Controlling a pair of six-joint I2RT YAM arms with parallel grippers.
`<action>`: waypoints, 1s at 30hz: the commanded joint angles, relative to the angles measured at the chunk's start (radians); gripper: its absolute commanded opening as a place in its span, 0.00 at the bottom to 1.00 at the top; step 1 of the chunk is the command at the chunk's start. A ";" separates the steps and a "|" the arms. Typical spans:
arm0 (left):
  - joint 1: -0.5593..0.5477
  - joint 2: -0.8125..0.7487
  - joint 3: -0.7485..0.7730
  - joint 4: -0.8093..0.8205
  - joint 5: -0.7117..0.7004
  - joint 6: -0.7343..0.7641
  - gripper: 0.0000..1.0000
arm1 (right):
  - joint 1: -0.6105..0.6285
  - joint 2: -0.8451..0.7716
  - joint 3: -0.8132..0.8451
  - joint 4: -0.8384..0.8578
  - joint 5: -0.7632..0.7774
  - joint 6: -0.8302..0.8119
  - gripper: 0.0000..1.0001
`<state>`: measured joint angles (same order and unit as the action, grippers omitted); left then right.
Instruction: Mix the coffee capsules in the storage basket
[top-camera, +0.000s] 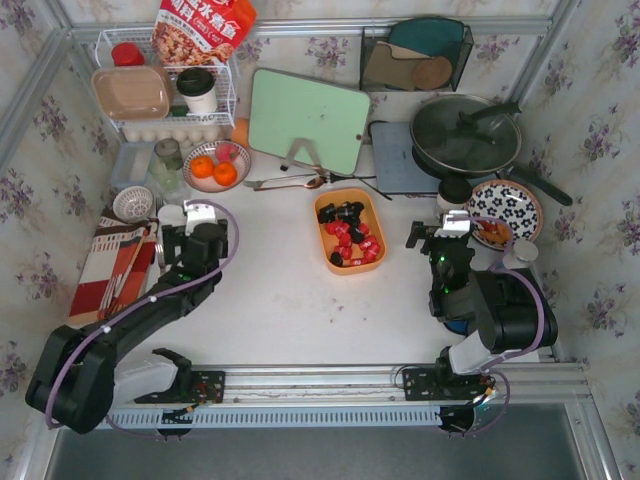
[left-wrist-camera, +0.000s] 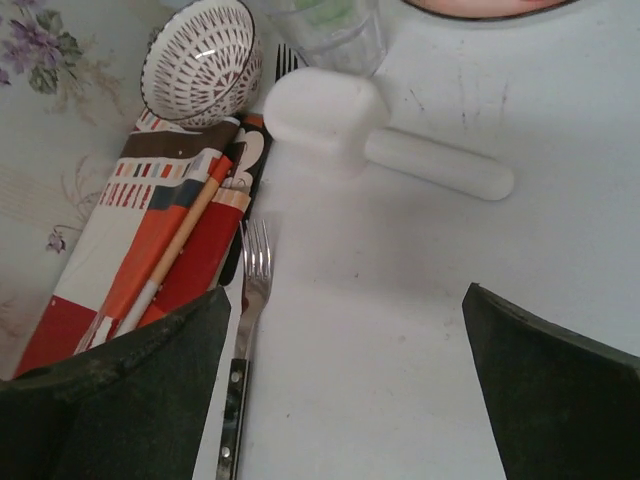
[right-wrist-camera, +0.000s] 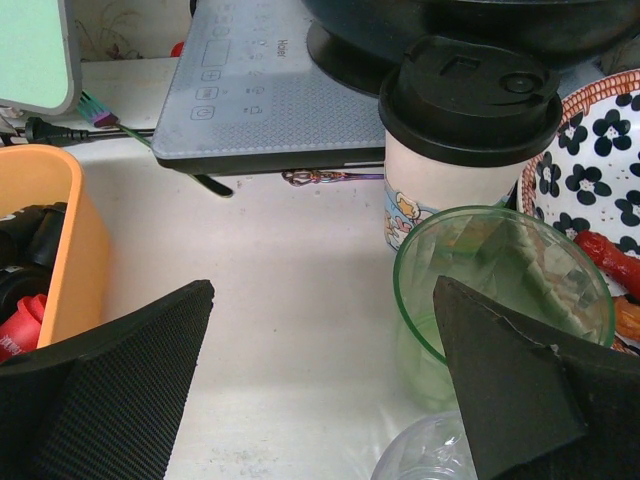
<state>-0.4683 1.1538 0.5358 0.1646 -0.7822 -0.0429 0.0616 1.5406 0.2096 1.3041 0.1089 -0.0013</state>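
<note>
The orange storage basket (top-camera: 322, 250) lies in the middle of the table, holding several red and black coffee capsules (top-camera: 350, 232). In the right wrist view its wall (right-wrist-camera: 62, 250) shows at the left edge, with black and red capsules (right-wrist-camera: 22, 300) inside. My left gripper (top-camera: 188, 232) (left-wrist-camera: 347, 292) is open over bare table, well to the left of the basket, with nothing between its fingers. My right gripper (top-camera: 438, 240) (right-wrist-camera: 322, 285) is open to the right of the basket, also with nothing in it.
By the left gripper lie a fork (left-wrist-camera: 250, 290), a striped cloth with chopsticks (left-wrist-camera: 150, 230), a patterned bowl (left-wrist-camera: 200, 60) and a white handled object (left-wrist-camera: 340, 115). Close to the right gripper stand a green glass (right-wrist-camera: 500, 290), a lidded paper cup (right-wrist-camera: 465, 130), an induction cooker (right-wrist-camera: 270, 90) and a patterned plate (top-camera: 505, 210).
</note>
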 joint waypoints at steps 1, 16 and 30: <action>0.101 0.033 -0.078 0.253 0.133 0.091 0.99 | 0.000 0.001 0.004 -0.002 0.013 0.013 1.00; 0.420 0.323 -0.157 0.637 0.688 0.096 1.00 | 0.000 0.001 0.004 -0.001 0.012 0.012 1.00; 0.441 0.344 -0.106 0.579 0.704 0.082 1.00 | -0.001 0.001 0.004 -0.003 0.009 0.011 1.00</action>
<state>-0.0292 1.5059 0.4168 0.7544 -0.1051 0.0414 0.0608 1.5406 0.2096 1.3041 0.1089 0.0010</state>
